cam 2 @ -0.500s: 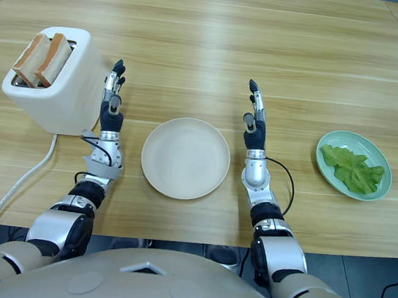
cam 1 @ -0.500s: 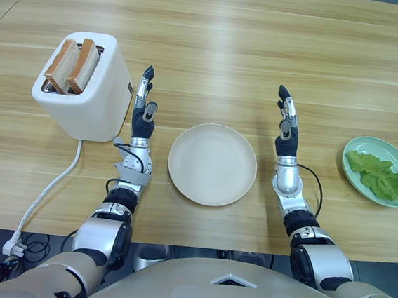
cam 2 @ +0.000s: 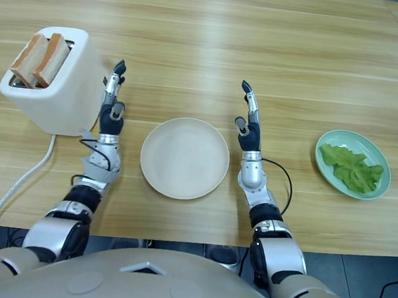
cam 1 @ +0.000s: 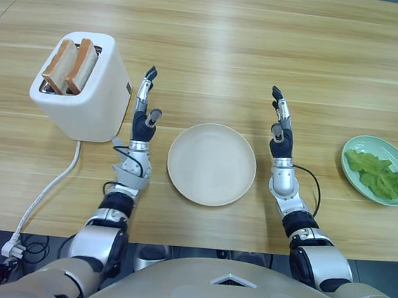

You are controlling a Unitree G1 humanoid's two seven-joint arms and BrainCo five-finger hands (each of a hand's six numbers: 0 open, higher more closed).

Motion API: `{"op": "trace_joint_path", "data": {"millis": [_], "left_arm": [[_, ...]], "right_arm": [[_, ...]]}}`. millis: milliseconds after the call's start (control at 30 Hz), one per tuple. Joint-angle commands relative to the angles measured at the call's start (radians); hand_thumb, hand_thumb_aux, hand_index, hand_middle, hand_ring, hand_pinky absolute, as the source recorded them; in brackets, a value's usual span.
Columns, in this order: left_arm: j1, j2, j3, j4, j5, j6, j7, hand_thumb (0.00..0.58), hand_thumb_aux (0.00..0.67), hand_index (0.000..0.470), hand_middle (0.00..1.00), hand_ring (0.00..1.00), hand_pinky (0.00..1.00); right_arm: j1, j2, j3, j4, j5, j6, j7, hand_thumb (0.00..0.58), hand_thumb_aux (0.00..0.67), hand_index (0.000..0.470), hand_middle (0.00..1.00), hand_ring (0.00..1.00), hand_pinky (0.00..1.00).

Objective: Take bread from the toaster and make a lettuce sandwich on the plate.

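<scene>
Waiting at the start line: nothing is picked up yet. Both slices of bread (cam 1: 72, 65) stand upright in the toaster (cam 1: 94, 104) at the table's left. The plate (cam 1: 211, 166) sits bare in the middle, and the lettuce (cam 1: 378, 173) lies in the green dish (cam 1: 359, 142) far right.

The left hand (cam 1: 145, 108) hovers just beside the toaster's right wall, fingers stretched out and holding nothing. The right hand (cam 1: 280, 123) stands just off the plate's right rim, likewise spread and empty.

The step in hand looks like fetching the first slice. For that, the left hand needs to rise above the slots and pinch a slice from the top.

Against half a second ago, the right hand has drifted slightly inward toward the plate. The left hand has barely budged, and bread, plate and lettuce sit where they were.
</scene>
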Motion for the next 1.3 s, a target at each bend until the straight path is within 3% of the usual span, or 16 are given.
{"op": "trace_joint_path", "data": {"millis": [33, 133, 267, 367, 733, 1100, 1133, 1167, 1200, 1300], "left_arm": [[0.108, 0.092, 0.216, -0.355, 0.156, 0.203, 0.079, 0.000, 0.000, 0.000, 0.00, 0.00, 0.00], [0.179, 0.189, 0.345, -0.388, 0.174, 0.327, 0.096, 0.000, 0.000, 0.000, 0.00, 0.00, 0.00], [0.197, 0.327, 0.400, -0.185, 0.150, 0.474, 0.082, 0.000, 0.000, 0.000, 0.00, 0.00, 0.00], [0.161, 0.390, 0.384, -0.012, 0.082, 0.518, 0.055, 0.000, 0.000, 0.000, 0.00, 0.00, 0.00], [-0.051, 0.517, 0.140, 0.398, 0.045, 0.570, 0.034, 0.000, 0.000, 0.000, 0.00, 0.00, 0.00], [-0.114, 0.539, -0.028, 0.477, 0.003, 0.556, 0.003, 0.000, 0.000, 0.000, 0.00, 0.00, 0.00], [-0.115, 0.541, -0.035, 0.478, 0.001, 0.556, 0.002, 0.209, 0.134, 0.092, 0.00, 0.00, 0.00], [-0.114, 0.543, -0.041, 0.477, -0.001, 0.556, 0.002, 0.462, 0.368, 0.253, 0.00, 0.00, 0.00], [-0.115, 0.547, -0.049, 0.476, -0.001, 0.554, 0.006, 0.579, 0.641, 0.440, 0.00, 0.00, 0.00], [-0.111, 0.557, -0.072, 0.445, 0.005, 0.554, 0.023, 0.580, 0.670, 0.460, 0.00, 0.00, 0.00]], "right_arm": [[0.016, -0.005, 0.016, -0.019, -0.024, 0.006, -0.006, 0.000, 0.000, 0.000, 0.00, 0.00, 0.00], [0.019, -0.011, 0.022, -0.030, -0.031, 0.006, -0.008, 0.000, 0.000, 0.000, 0.00, 0.00, 0.00], [0.020, -0.017, 0.023, -0.037, -0.036, 0.007, -0.010, 0.000, 0.000, 0.000, 0.00, 0.00, 0.00], [0.021, -0.019, 0.025, -0.039, -0.040, 0.010, -0.011, 0.000, 0.000, 0.000, 0.00, 0.00, 0.00], [0.005, -0.013, 0.042, -0.019, -0.052, 0.024, -0.014, 0.000, 0.000, 0.000, 0.00, 0.00, 0.00], [-0.001, -0.021, 0.063, -0.005, -0.060, 0.028, -0.022, 0.000, 0.000, 0.000, 0.00, 0.00, 0.00], [0.000, -0.021, 0.064, -0.006, -0.060, 0.028, -0.022, 0.000, 0.000, 0.000, 0.00, 0.00, 0.00], [0.001, -0.021, 0.065, -0.008, -0.060, 0.029, -0.021, 0.000, 0.000, 0.000, 0.00, 0.00, 0.00], [0.002, -0.022, 0.065, -0.009, -0.060, 0.029, -0.021, 0.000, 0.000, 0.000, 0.00, 0.00, 0.00], [0.006, -0.023, 0.066, -0.013, -0.059, 0.028, -0.020, 0.000, 0.000, 0.000, 0.00, 0.00, 0.00]]}}
